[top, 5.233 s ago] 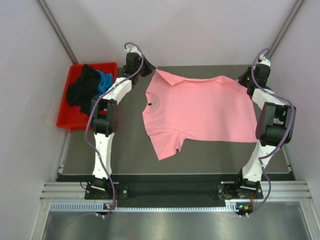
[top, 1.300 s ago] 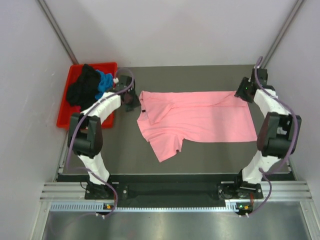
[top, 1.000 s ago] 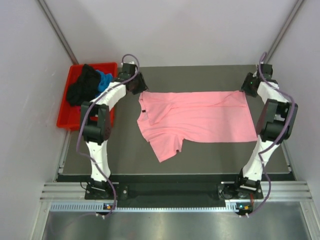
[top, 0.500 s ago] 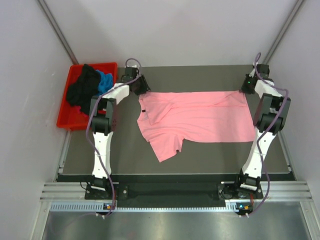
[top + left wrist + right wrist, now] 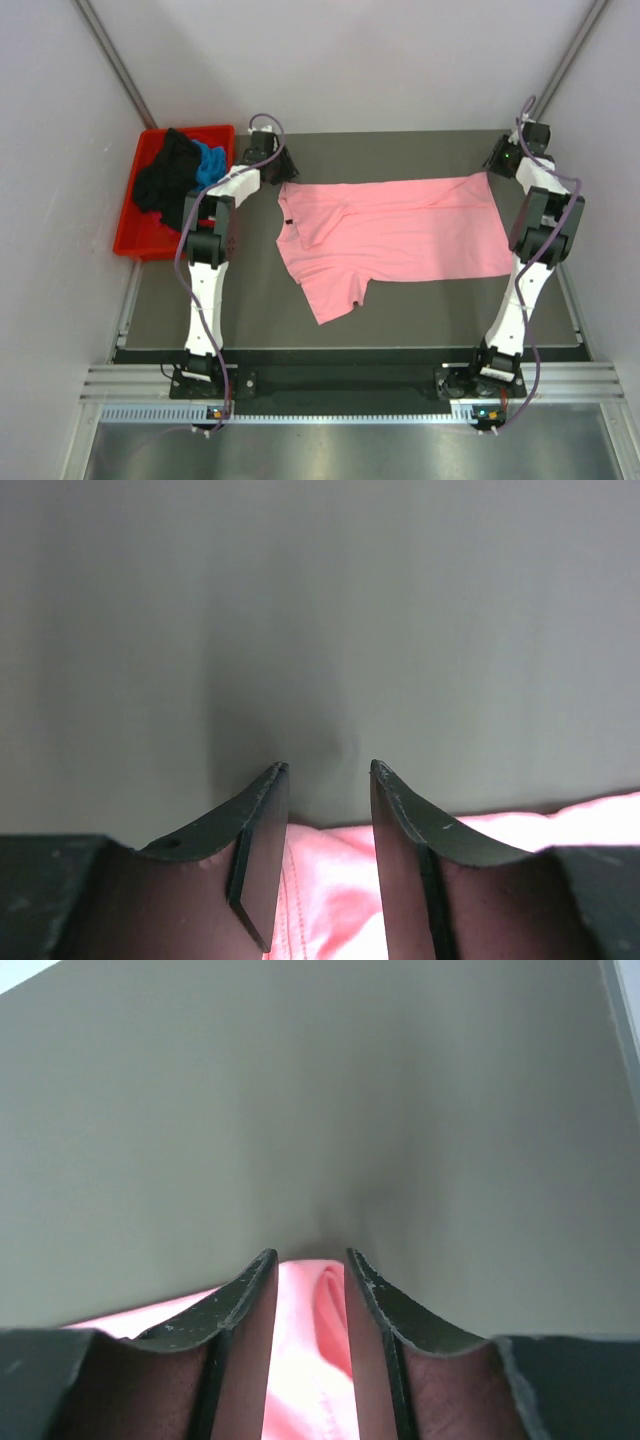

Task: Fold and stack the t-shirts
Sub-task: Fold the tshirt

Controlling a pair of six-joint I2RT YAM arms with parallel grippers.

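A light pink t-shirt (image 5: 400, 235) lies flat on the dark table, its far part folded over, one sleeve pointing toward the near edge. My left gripper (image 5: 282, 172) stands at its far left corner, open, with pink cloth (image 5: 330, 880) lying loose under the gap (image 5: 328, 768). At the far right corner my right gripper (image 5: 497, 168) has its jaws (image 5: 310, 1253) apart, and a fold of pink cloth (image 5: 305, 1360) sits in that gap. Black (image 5: 165, 180) and bright blue (image 5: 208, 163) t-shirts are heaped in the bin.
The red plastic bin (image 5: 125, 240) sits on the table at its back left corner. Grey walls close in both sides and the back. Both arms stretch along the table's left and right edges.
The shirt's far edge, held raised five seconds ago, now lies folded down. In the last second the right gripper closed, then parted again, and the far right corner was drawn toward the back right.
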